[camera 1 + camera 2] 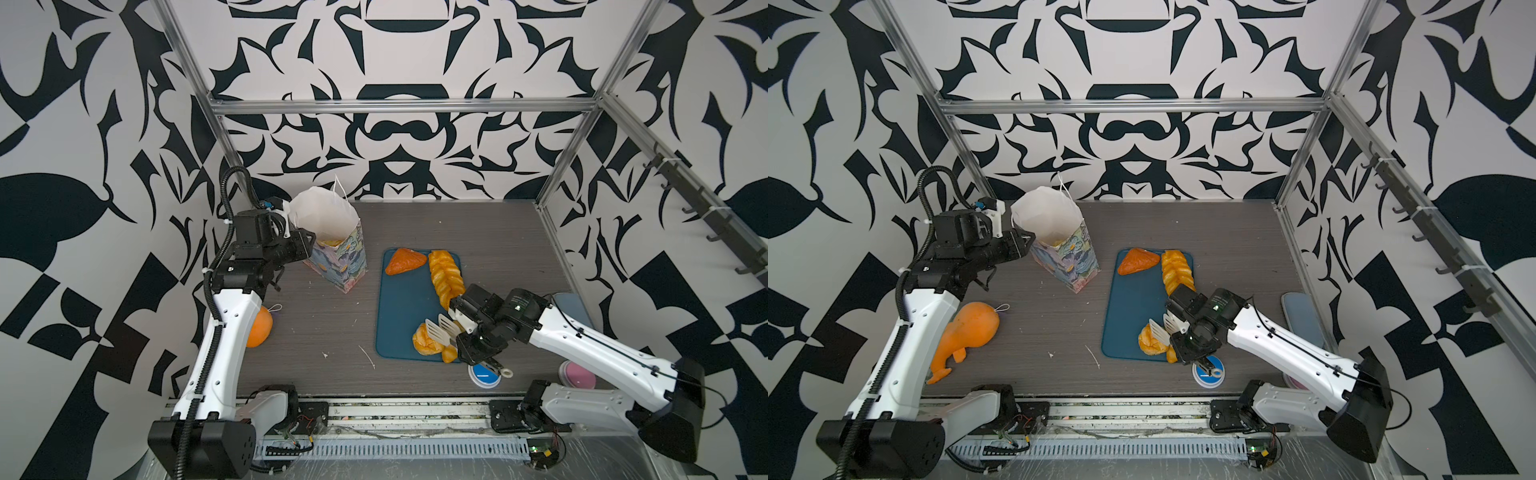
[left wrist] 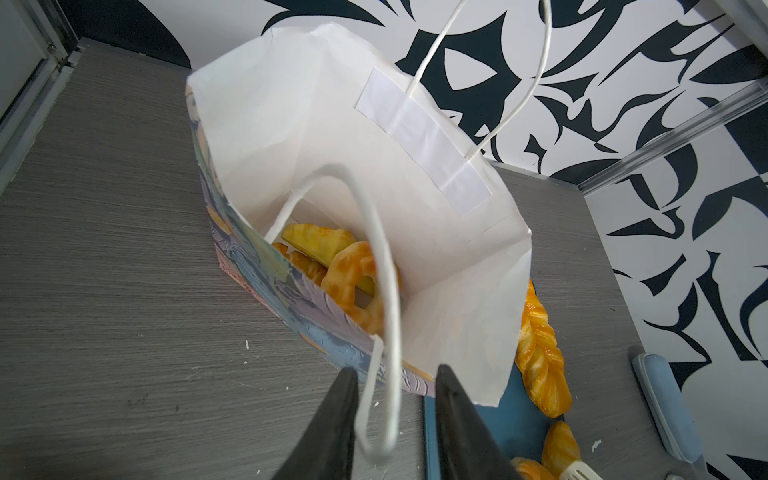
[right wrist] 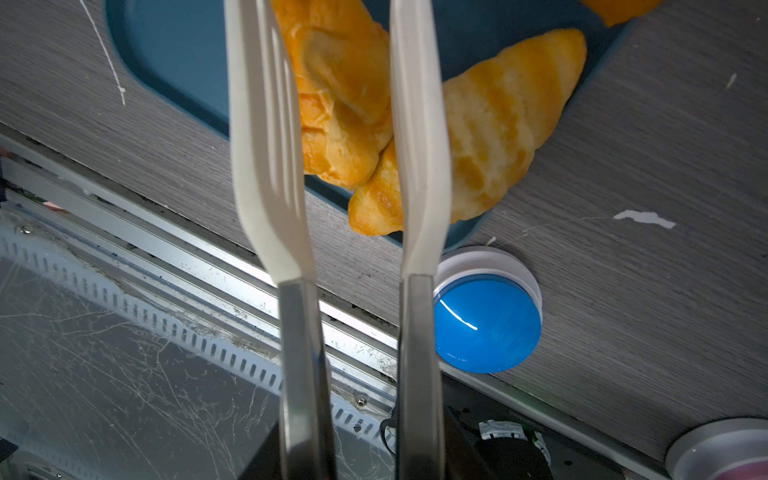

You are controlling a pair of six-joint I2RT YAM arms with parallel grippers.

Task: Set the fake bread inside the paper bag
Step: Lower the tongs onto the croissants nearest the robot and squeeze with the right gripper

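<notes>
fake bread (image 2: pixel 353 272) half-hidden in paper bag (image 2: pixel 291 124)

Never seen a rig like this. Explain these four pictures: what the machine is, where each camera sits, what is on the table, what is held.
These are two robot arms at a grey table. Both top views look down on the whole scene; the other two pictures come from a camera on each arm's wrist. The left pincer stands open at the paper bag, one string handle looped between its fingers; pastries lie inside. The right pincer squeezes a pair of tongs, whose white blades stand apart over a bun beside a croissant on the blue tray. A braided loaf and an orange triangle lie there too.
</notes>
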